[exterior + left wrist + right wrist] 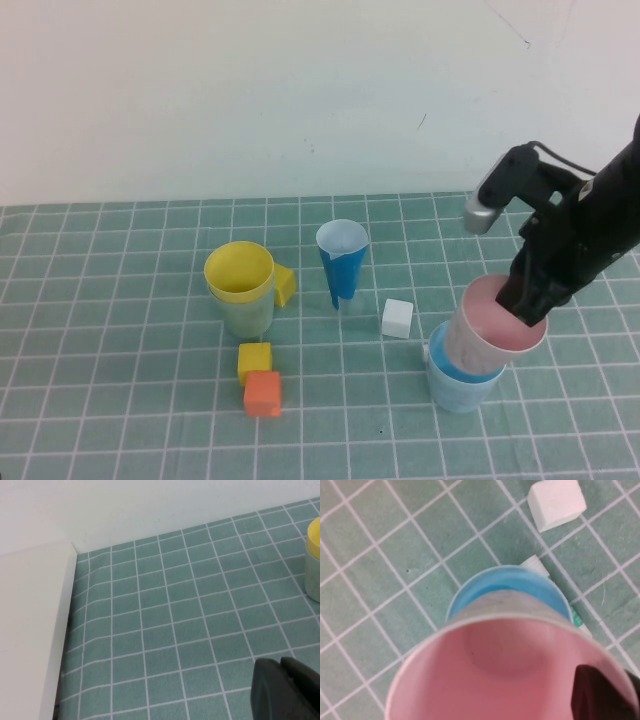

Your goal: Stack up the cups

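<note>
Pinching the pink cup (490, 322) by its thin rim, right gripper (527, 300) shut, tilted into the blue cup (458, 382) — light, slippery, squashable; left gripper (286, 689) closed, parked

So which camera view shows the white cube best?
The high view: the white cube sits whole beside the pink cup held by the right claw. The right wrist view shows it at the frame's edge; the left wrist view misses it.
</note>
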Robot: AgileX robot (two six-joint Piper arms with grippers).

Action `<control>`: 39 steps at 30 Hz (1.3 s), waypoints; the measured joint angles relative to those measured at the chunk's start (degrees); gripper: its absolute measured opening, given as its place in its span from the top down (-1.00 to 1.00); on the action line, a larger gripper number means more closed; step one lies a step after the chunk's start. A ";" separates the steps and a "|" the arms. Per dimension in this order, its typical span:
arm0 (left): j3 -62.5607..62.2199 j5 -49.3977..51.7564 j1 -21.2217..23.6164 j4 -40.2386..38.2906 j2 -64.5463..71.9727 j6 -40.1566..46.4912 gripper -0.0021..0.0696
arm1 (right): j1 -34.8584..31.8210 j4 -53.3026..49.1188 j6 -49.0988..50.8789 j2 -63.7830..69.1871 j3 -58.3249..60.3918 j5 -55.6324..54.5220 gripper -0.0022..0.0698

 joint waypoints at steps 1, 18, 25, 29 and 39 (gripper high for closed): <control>0.00 0.00 0.00 0.00 -0.09 -0.04 0.94 | 0.00 0.22 0.01 0.57 0.13 -0.60 0.89; 0.00 0.00 0.00 0.00 -0.09 -0.17 0.94 | 0.08 2.96 -0.14 6.22 0.13 -4.10 0.71; 0.00 0.00 0.00 0.00 -0.09 -0.59 0.94 | 0.08 3.37 5.58 6.22 -0.24 -4.06 -0.05; 0.00 0.00 0.00 0.00 -0.09 -1.05 0.94 | 0.08 3.46 6.18 5.17 -2.21 -1.44 -0.11; 0.00 -0.23 0.00 -0.26 -0.09 -1.24 0.94 | 0.08 -5.03 2.61 -14.38 -3.05 1.52 0.82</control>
